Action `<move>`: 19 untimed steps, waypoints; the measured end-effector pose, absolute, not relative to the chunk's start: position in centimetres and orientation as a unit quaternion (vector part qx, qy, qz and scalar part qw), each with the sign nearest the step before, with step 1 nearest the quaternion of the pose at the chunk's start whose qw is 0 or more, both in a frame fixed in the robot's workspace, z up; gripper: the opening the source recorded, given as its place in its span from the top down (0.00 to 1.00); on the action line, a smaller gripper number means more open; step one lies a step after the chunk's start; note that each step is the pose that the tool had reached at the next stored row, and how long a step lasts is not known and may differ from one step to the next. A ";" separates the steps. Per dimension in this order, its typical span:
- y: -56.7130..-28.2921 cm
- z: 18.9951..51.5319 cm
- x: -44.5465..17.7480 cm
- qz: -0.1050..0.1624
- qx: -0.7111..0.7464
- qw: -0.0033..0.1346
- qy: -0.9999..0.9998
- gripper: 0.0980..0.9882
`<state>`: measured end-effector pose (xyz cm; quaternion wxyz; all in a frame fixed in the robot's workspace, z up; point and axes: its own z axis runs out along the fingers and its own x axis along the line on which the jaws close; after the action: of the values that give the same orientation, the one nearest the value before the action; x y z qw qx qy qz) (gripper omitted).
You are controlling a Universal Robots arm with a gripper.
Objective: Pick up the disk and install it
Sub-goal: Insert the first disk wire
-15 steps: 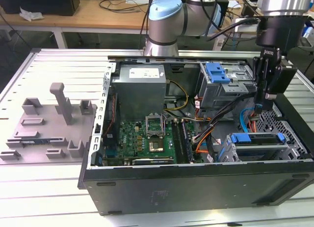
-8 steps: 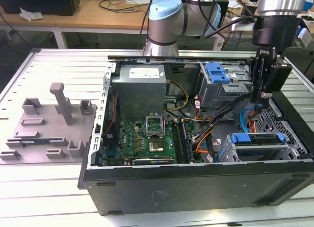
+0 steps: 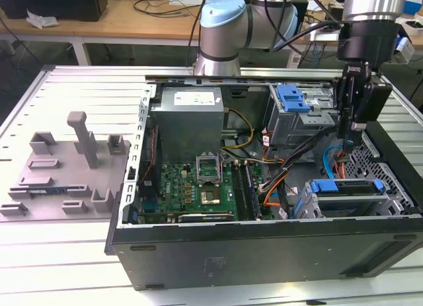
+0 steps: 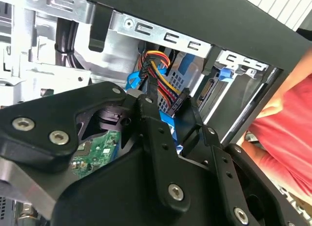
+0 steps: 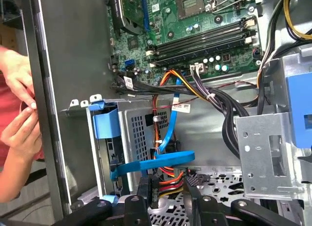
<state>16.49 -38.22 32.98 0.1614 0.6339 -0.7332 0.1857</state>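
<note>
One pincer hangs over the open computer case at the exterior view's right, pointing down into the cables between the two drive cages. In the first wrist view its black fingers stand apart, partly closed. A bundle of red, yellow and black power wires with a black connector passes through the gap between them. Whether either finger touches the connector cannot be told. The disk is not held. It sits in the lower drive cage, near the front corner of the case at the exterior view's right, with the blue bar of its carrier along its top edge and its silver body below that. A flat blue data cable crosses just in front of the pincer and runs towards that cage. A separate blue plastic latch sits on the upper drive cage, farther back. The green motherboard and the grey power supply take up the left half of the case. The case rests on a slatted metal worktop. A grey fixture with upright posts lies on the worktop at the exterior view's left, well apart from the case. A person's hands show beside the outer wall of the case.
</note>
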 end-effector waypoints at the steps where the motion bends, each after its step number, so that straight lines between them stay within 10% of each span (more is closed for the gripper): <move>1: -38.2 32.9 16.5 0.187 0.635 0.162 -0.732 0.65; 19: -37.4 32.5 16.5 0.215 0.632 0.187 -0.721 0.65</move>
<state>16.48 -37.45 32.48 0.1869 0.6321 -0.7206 0.2151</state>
